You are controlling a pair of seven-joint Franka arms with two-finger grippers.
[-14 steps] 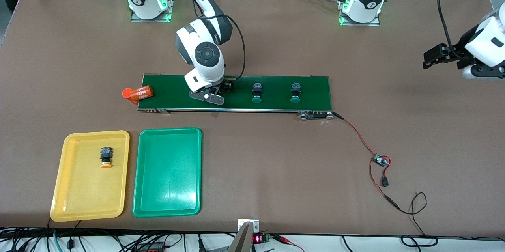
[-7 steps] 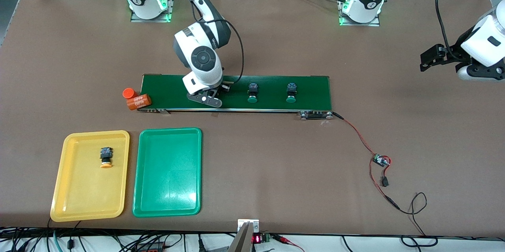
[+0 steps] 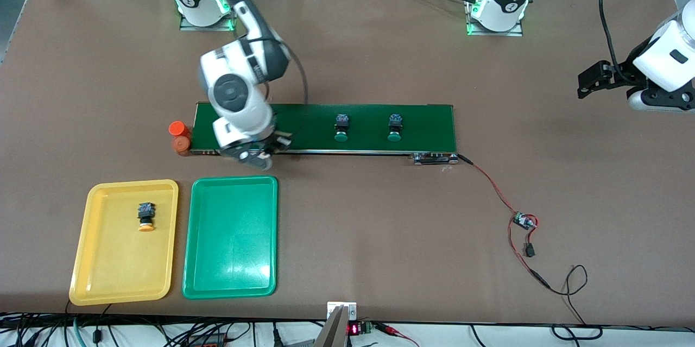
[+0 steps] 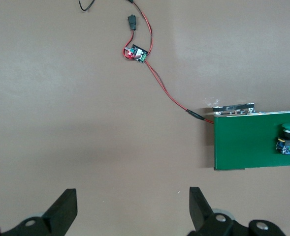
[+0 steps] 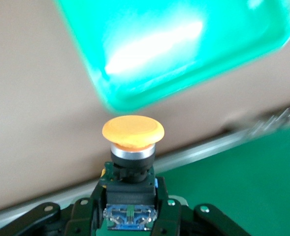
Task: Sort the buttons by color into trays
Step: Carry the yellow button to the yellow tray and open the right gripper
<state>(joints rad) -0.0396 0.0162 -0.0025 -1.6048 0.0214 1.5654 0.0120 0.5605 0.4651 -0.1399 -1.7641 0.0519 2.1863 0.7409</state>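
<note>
My right gripper (image 3: pixel 254 153) hangs over the near edge of the dark-green belt (image 3: pixel 423 119), shut on a yellow-orange button (image 5: pixel 133 132) by its black-and-blue body. Two green buttons (image 3: pixel 341 128) (image 3: pixel 395 127) ride on the belt. The yellow tray (image 3: pixel 119 265) holds one yellow-orange button (image 3: pixel 145 216). Beside it lies the green tray (image 3: pixel 231 238), bare, which also fills the top of the right wrist view (image 5: pixel 174 44). My left gripper (image 3: pixel 589 80) waits open over bare table at the left arm's end. In the left wrist view the left gripper (image 4: pixel 132 196) has nothing between its fingers, and one green button (image 4: pixel 288 137) shows.
Two orange cylinders (image 3: pixel 179 128) (image 3: pixel 181 144) stand at the belt's end toward the right arm. A red-and-black wire runs from the belt's motor (image 3: pixel 434 158) to a small circuit board (image 3: pixel 524 221) on the table.
The right gripper has left the middle of the belt with the yellow-orange button and come over its near edge. Both green buttons drifted toward the right arm's end. One orange cylinder shifted.
</note>
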